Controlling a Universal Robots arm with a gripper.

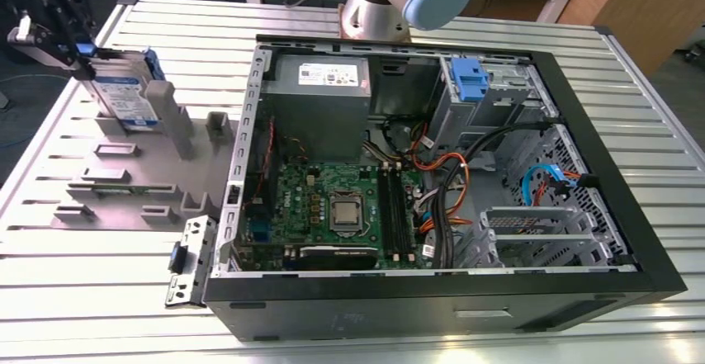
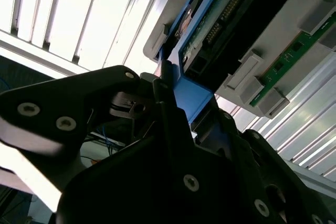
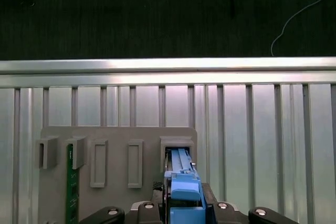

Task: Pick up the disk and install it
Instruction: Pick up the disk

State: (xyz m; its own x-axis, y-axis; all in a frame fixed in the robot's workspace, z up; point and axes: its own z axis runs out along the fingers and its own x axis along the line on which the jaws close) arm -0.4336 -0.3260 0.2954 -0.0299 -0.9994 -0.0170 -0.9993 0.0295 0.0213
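Claw [image 1: 79,50] sits at approx. 10 o'clock in the exterior view, well outside the PC case [image 1: 441,302], and looks clenched on the disk [image 1: 115,92]. The grip is at the disk's upper end, on the blue carrier rail [image 2: 189,95]. In the second wrist view that rail is wedged betw. the black fingers [image 2: 170,124]. So the pads bite plastic, not the label face or the circuit-board side, prob. the safest spot to squeeze a drive.

The disk stands on edge, slightly tilted, w/ its lower end at a slot of the grey holder plate [image 1: 193,178] on the slatted table [image 1: 111,298]. Can't tell if that end is seated in the slot or just clear of it. In the first wrist view the rail lines up w/ the slot opening. On-edge storage makes sense, as it leaves the top end exposed for a grab from above.

A green memory stick [image 3: 71,192] stands in another slot of the same plate, apart from the disk.

Likely install spot, judging from the task, is the drive cage w/ the blue bracket [image 1: 468,79]. It lies at approx. 1 o'clock inside the case, beside the grey power supply [image 1: 319,75] at 11. That's well apart from the disk, so this reads as the pick-up stage, install not yet done.
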